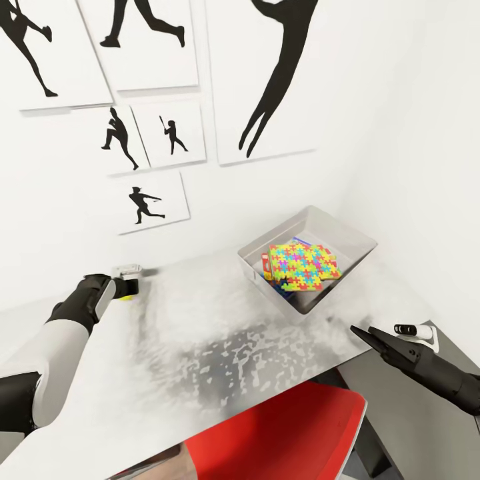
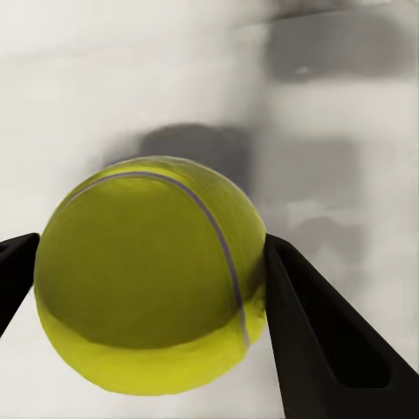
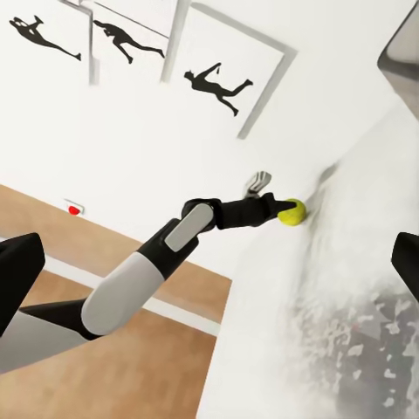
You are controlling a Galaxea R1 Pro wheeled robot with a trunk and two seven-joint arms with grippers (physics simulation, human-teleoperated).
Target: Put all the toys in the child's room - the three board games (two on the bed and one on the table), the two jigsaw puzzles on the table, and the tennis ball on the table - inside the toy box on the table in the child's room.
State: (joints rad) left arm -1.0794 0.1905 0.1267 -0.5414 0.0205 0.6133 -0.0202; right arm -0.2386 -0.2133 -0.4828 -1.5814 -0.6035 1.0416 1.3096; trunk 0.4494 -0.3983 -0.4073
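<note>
Glossy mottled table (image 1: 220,333); felt-like tennis ball (image 2: 148,275).

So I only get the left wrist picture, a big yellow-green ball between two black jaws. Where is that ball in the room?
Observer: The tennis ball is at the far left part of the table, close to the wall, with the left gripper shut on it.
Operator: Is the box it goes in nearby?
Observer: The toy box sits further right on the table, near the corner of the walls.
Operator: Anything in it?
Observer: A jigsaw puzzle lies on top inside, over other coloured flat things.
Operator: And the other arm?
Observer: The right gripper hovers at the table's right edge, holding nothing.
</note>
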